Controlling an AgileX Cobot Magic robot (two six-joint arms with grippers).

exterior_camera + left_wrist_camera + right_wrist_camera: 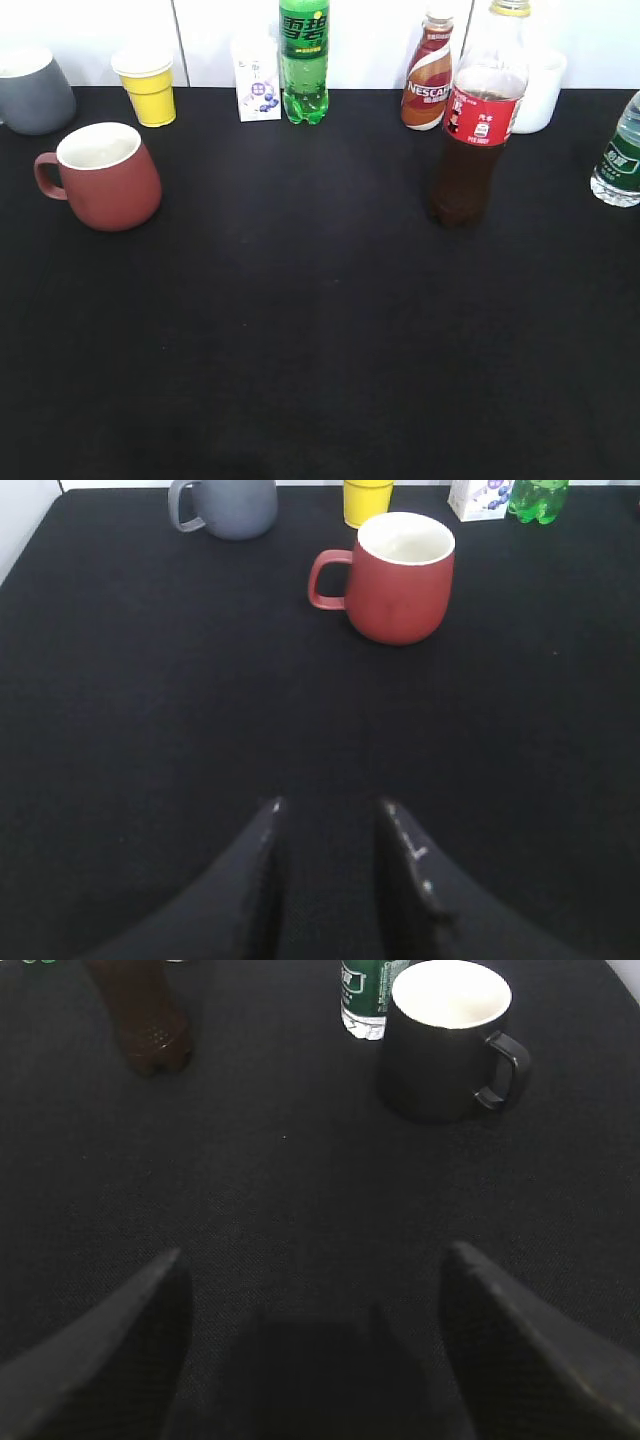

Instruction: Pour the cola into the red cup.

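The cola bottle stands upright at the back right of the black table, with a red label, a yellow cap and dark liquid in its lower half. Its base shows in the right wrist view. The red cup stands at the left, empty, handle to the left; it also shows in the left wrist view. My left gripper is open and empty, well short of the cup. My right gripper is wide open and empty, well short of the bottle. Neither gripper shows in the exterior view.
Along the back stand a grey mug, a yellow paper cup, a small white carton, a green soda bottle, a Nescafe bottle, a white cup and a green-labelled water bottle. A black mug stands at the right.
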